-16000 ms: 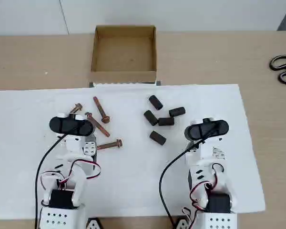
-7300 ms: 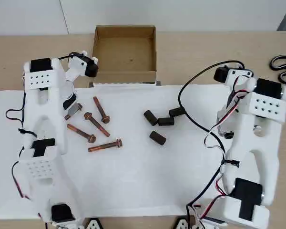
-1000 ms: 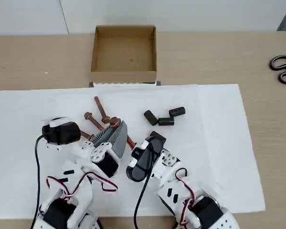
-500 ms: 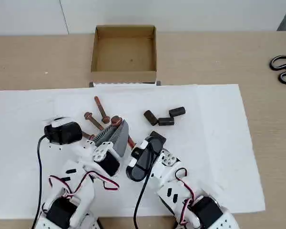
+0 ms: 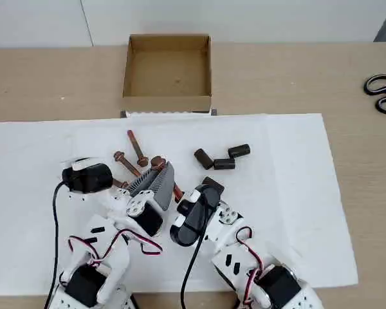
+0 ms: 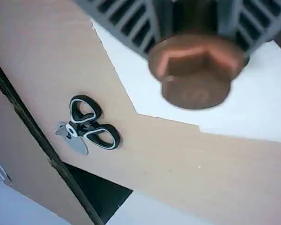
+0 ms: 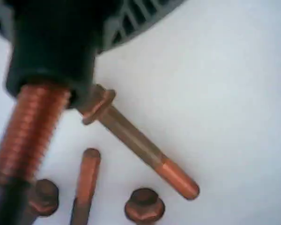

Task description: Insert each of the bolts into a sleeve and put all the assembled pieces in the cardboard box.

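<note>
Two arms meet low and centre in the high view. The left jaws pinch a copper bolt below its hex head. The right jaws grip a black sleeve, with the bolt's threaded end at its mouth. Four loose sleeves and loose bolts lie mid-frame on white paper. The cardboard box stands at top centre on the surface.

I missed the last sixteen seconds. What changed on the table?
Both arms left their rest poses. The left claw took hold of a copper-coloured hex-head bolt, the right claw a black cylindrical sleeve, and they met over the white paper sheet, the bolt's thread entering the sleeve. The brown cardboard box stays empty; four loose black sleeves and the black-handled scissors lie as before.
</note>
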You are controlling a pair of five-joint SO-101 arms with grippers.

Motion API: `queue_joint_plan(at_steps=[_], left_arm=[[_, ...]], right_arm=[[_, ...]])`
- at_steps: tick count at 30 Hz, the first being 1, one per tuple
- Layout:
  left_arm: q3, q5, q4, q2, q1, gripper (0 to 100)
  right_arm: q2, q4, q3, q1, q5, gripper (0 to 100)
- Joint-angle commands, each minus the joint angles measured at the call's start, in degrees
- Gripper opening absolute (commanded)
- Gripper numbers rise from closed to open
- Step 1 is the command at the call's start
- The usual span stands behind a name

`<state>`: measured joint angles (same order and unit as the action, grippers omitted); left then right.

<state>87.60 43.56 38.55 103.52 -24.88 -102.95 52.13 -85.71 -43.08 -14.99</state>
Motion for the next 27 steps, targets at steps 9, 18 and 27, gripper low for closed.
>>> queue_joint_plan(at_steps=[9,18,27], left_arm=[[-2.9,-0.5,10.9,0.4,-5.2,1],[-3.3,-8.1,18.3,0.4,-6.0,1],[2.9,-12.4,18.4,0.4,-6.2,1]], right_arm=[[-0.7,-2.1,1.1,-0.2,-0.4,0.2],[-0.7,-5.1,1.0,-0.1,-0.4,0.2],[-0.7,-6.9,1.2,0.0,-0.4,0.2]])
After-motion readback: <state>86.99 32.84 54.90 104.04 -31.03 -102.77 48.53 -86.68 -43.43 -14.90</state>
